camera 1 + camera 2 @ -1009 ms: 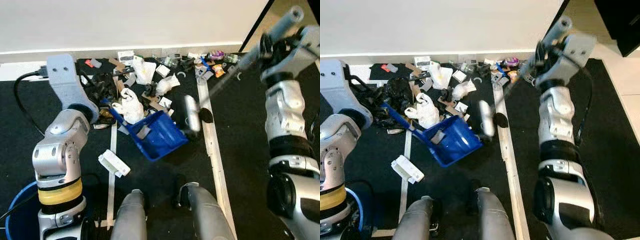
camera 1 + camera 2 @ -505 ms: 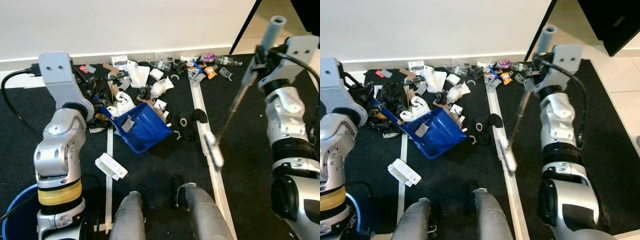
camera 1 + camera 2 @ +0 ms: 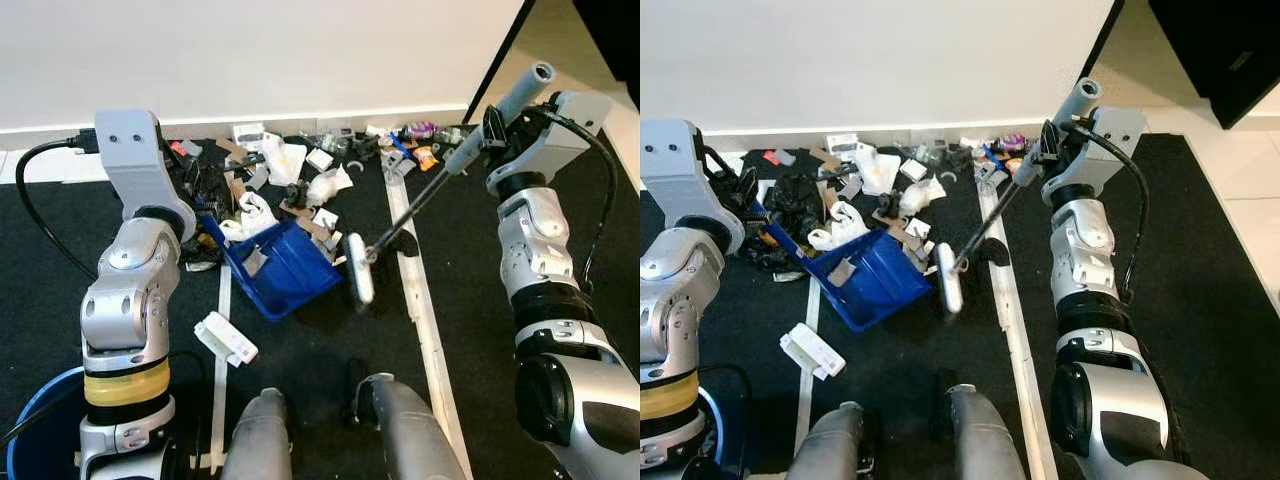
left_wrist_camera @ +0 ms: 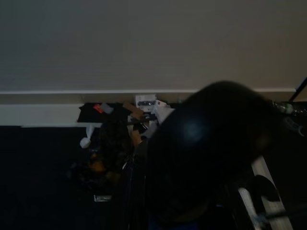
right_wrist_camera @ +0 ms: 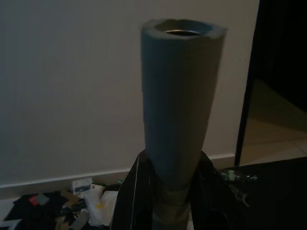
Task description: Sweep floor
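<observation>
We hold the broom (image 3: 420, 205) in our right tool (image 5: 165, 191), whose black fingers pinch the grey handle near its top. The shaft slants down and to the left, and the pale broom head (image 3: 358, 280) rests on the dark floor (image 3: 300, 350) just beside the right edge of the blue dustpan (image 3: 285, 268). Our left arm reaches toward the dustpan's long blue handle at the left; we cannot tell how the left tool (image 4: 211, 163) stands, since its wrist view is dark and blurred.

The litter (image 3: 300, 170), made up of white bags, card scraps, wrappers and dark bits, lies mostly along the far wall, beyond and to the left of the dustpan. To sweep well, we judge that the head should be set on the far side of the litter and drawn toward the pan's open mouth in short, low strokes, with the pan's lip pressed flat to the floor so scraps cannot slip under it.

The dustpan's mouth and what lies inside it are hard to read. A blue bucket (image 3: 30, 440) is cut off at the near left corner, and a white box (image 3: 228, 338) lies on the floor near the pan.
</observation>
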### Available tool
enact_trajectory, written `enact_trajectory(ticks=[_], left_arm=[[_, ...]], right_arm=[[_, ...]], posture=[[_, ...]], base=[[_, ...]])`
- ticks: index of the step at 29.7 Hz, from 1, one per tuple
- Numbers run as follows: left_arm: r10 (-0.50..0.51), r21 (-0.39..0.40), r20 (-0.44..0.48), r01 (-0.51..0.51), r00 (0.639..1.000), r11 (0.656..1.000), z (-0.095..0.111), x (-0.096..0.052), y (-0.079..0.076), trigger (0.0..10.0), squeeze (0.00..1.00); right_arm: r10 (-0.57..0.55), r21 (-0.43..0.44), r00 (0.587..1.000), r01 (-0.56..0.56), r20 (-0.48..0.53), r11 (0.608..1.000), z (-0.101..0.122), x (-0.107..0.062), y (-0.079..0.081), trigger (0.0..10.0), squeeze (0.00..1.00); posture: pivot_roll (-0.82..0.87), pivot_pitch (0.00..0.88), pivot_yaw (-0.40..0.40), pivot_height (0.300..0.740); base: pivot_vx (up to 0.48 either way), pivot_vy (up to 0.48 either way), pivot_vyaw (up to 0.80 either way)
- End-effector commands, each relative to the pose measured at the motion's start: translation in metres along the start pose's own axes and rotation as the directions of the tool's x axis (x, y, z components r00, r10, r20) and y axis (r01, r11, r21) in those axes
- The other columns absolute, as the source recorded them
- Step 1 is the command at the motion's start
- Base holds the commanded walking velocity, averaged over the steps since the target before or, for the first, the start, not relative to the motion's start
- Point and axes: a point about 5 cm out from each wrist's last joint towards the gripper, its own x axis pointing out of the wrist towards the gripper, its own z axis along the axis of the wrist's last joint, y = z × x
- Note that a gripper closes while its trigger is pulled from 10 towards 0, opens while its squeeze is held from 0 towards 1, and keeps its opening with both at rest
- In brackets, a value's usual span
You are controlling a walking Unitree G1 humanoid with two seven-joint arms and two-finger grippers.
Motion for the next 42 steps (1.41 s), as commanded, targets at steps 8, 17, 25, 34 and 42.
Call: enact_trajectory(ticks=[8, 17, 25, 34, 42], left_arm=[[0.055, 0.018, 0.102, -0.057, 0.993, 0.998, 0.014, 0.003, 0.004, 10.0, 0.00], [0.060, 0.047, 0.124, -0.066, 0.990, 0.997, 0.017, 0.004, 0.005, 10.0, 0.00], [0.056, 0.050, 0.134, -0.063, 0.989, 0.997, 0.018, 0.005, 0.004, 10.0, 0.00], [0.049, 0.051, 0.138, -0.056, 0.989, 0.997, 0.019, 0.005, 0.003, 10.0, 0.00], [0.040, 0.045, 0.162, -0.048, 0.986, 0.998, 0.025, 0.008, 0.003, 10.0, 0.00]], right_arm=[[-0.002, -0.013, 0.999, 0.002, 0.043, 1.000, 0.006, 0.002, 0.002, 10.0, 0.00], [-0.051, -0.019, 0.998, 0.052, 0.039, 0.998, 0.004, 0.002, -0.002, 10.0, 0.00], [-0.062, -0.020, 0.997, 0.063, 0.041, 0.998, 0.004, 0.002, -0.004, 10.0, 0.00], [-0.077, -0.023, 0.996, 0.078, 0.045, 0.997, 0.004, 0.002, -0.006, 10.0, 0.00], [-0.090, -0.024, 0.995, 0.091, 0.043, 0.996, 0.003, 0.001, -0.007, 10.0, 0.00]], posture=[[0.10, 0.155, -0.017, 0.740], [0.10, 0.159, -0.014, 0.740], [0.10, 0.160, -0.013, 0.740], [0.10, 0.164, -0.010, 0.740], [0.10, 0.167, -0.008, 0.740]], base=[[0.000, 0.000, 0.00], [0.000, 0.000, 0.40], [0.000, 0.000, 0.80], [0.000, 0.000, 0.80], [0.000, 0.000, 0.80]])
